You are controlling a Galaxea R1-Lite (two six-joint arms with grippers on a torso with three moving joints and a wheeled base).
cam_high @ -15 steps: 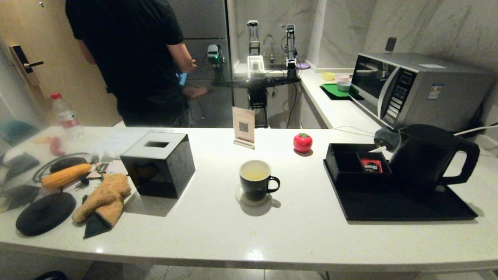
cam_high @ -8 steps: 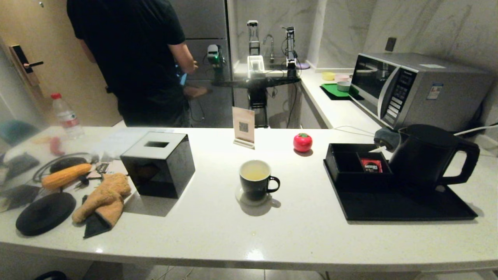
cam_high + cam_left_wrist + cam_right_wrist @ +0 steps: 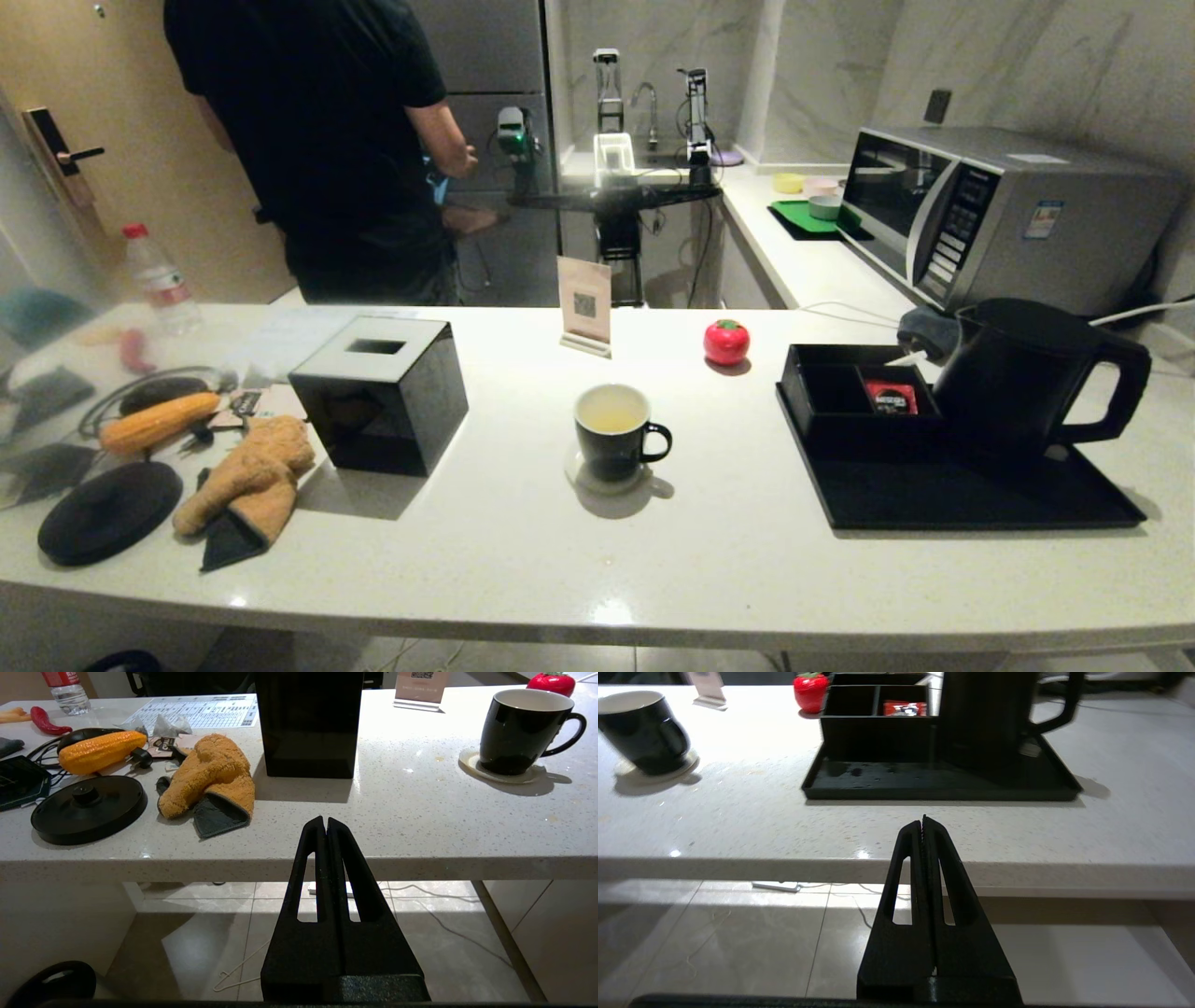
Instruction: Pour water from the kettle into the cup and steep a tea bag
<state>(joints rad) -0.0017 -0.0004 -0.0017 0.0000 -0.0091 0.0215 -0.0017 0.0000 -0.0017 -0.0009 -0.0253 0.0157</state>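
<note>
The black cup (image 3: 614, 436) stands on a pale coaster at the counter's middle, holding pale yellowish water (image 3: 611, 419); it also shows as the cup (image 3: 522, 731) and the cup (image 3: 644, 731). The black kettle (image 3: 1027, 378) stands on the black tray (image 3: 971, 495) at the right, handle pointing right; the kettle (image 3: 985, 718) shows too. No tea bag is visible. My left gripper (image 3: 325, 822) is held level, shut and empty, in front of the counter's front edge. My right gripper (image 3: 923, 821) is likewise shut and empty in front of the tray. Neither arm appears in the head view.
A black tissue box (image 3: 381, 392), orange mitt (image 3: 250, 476), corn cob (image 3: 157, 422) and round kettle base (image 3: 109, 511) lie at the left. A red tomato-shaped object (image 3: 726, 342), a card stand (image 3: 584, 305), a red sachet (image 3: 891, 397) in the tray's box, a microwave (image 3: 999, 210) and a person (image 3: 317, 140) stand behind.
The person behind the counter has shifted slightly to the right. Both grippers and the task's things have not moved.
</note>
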